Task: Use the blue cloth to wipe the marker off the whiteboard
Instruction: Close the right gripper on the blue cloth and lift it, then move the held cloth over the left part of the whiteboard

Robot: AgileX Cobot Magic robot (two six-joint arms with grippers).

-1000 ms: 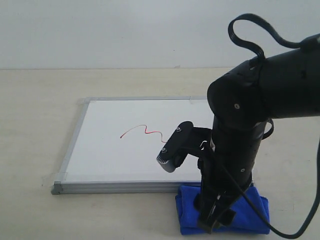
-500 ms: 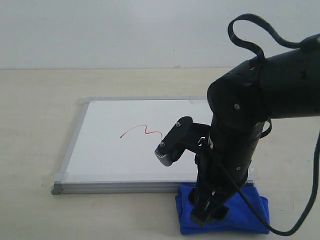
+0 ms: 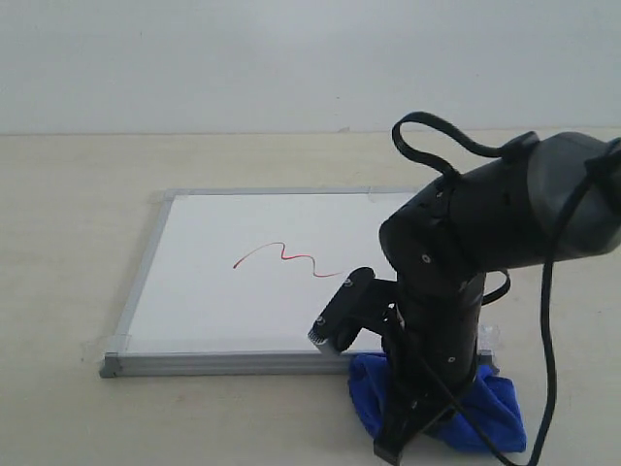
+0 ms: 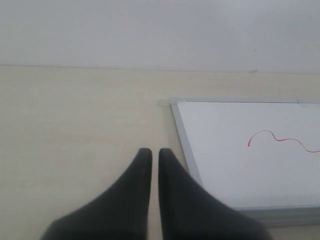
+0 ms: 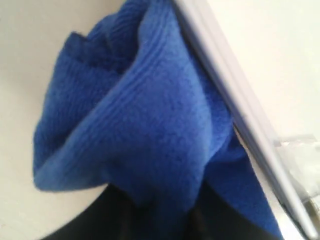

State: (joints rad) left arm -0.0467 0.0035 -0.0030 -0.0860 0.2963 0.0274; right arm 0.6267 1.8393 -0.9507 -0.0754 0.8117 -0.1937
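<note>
The whiteboard [image 3: 213,291] lies flat on the table with the red marker squiggle [image 3: 286,255] near its middle. The blue cloth [image 3: 490,413] sits bunched just off the board's near right corner. My right gripper [image 3: 412,432] is down in it and shut on a pulled-up fold. In the right wrist view the blue cloth [image 5: 145,115] fills the frame, pinched between the dark fingers, against the board's frame [image 5: 240,120]. My left gripper [image 4: 155,152] is shut and empty over bare table beside the whiteboard [image 4: 235,165], with the marker [image 4: 280,140] squiggle in sight. It is out of the exterior view.
The right arm's wrist camera [image 3: 340,316] hangs over the board's near edge. Clear tape [image 5: 300,150] holds the board's corner. A beige table [image 3: 68,243] surrounds the board, with a white wall behind.
The right arm has dropped lower and leaned in. The cloth, a flat fold before, is now bunched and drawn up in the right gripper.
</note>
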